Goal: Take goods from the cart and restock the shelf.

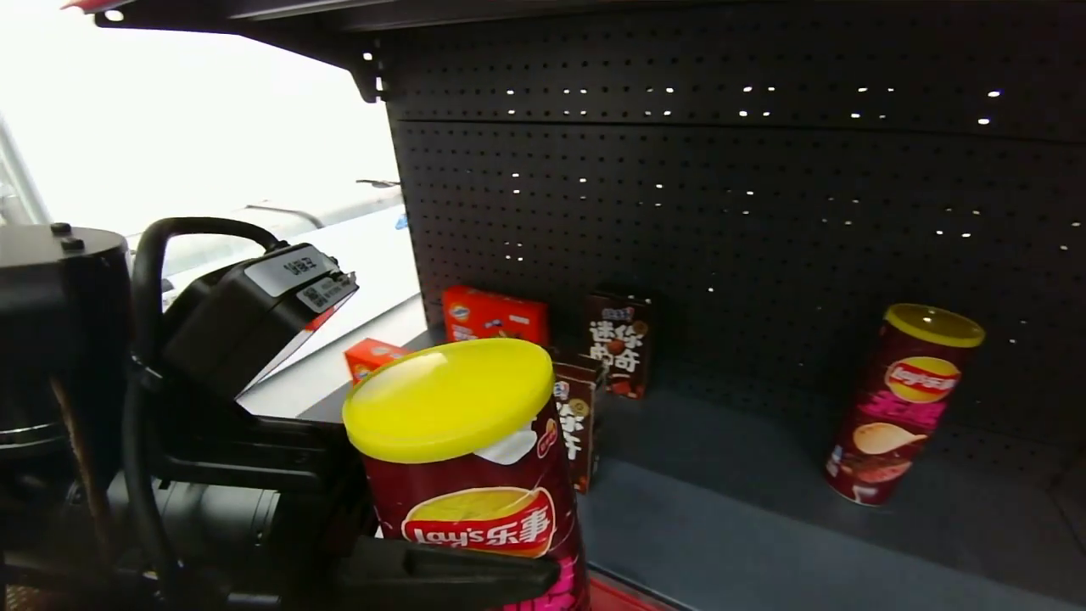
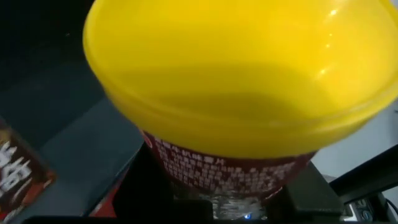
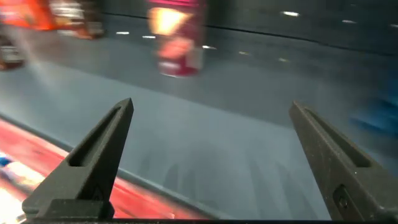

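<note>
The chip can (image 1: pixel 462 475), gripped by the left fingers (image 1: pixel 458 573) at the front edge of the shelf (image 1: pixel 721 526), is best carried upright and set down gently in the free space between the brown boxes (image 1: pixel 618 344) and the other can (image 1: pixel 908 407), while the right fingers (image 3: pixel 99 155) hang wide open.

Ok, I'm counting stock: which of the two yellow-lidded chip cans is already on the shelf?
The far can, standing alone on the right of the shelf. The near can is held in the left gripper.
</note>
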Tool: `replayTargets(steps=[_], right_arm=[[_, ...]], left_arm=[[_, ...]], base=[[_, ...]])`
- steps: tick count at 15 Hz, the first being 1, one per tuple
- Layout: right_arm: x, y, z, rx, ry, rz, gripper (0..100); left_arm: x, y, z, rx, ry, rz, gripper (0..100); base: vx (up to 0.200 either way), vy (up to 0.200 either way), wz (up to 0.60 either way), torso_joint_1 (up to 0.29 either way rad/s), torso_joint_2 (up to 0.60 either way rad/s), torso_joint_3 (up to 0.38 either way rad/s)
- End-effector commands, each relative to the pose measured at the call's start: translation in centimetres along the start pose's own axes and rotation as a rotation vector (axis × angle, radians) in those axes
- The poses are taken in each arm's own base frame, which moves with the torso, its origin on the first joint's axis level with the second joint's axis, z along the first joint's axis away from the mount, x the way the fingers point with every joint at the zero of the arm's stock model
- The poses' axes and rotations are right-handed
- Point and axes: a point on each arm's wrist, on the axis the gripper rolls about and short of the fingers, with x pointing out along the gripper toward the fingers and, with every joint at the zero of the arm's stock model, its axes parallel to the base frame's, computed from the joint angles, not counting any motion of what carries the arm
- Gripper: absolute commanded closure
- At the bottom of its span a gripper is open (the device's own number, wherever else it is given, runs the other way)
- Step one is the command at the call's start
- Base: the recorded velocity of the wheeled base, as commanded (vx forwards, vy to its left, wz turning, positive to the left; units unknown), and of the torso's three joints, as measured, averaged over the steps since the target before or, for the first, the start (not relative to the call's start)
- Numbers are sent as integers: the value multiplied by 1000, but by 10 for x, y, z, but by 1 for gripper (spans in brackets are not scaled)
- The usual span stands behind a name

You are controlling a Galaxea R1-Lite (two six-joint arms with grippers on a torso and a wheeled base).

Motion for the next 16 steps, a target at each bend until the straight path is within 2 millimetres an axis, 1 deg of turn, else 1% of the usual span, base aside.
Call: replayTargets(steps=[1, 7, 16], right_arm=[[0, 0, 0, -1, 0, 1, 0], [0, 0, 0, -1, 0, 1, 0], [0, 0, 0, -2, 0, 2, 0]], left_arm=[[2, 0, -1, -3, 4, -7, 100], [2, 2, -2, -8, 7, -1, 100], [0, 2, -7, -21, 15, 9, 100]], base=[[0, 0, -600, 2, 2, -2], [0, 0, -600, 4, 2, 2], [0, 0, 0, 0, 0, 0]])
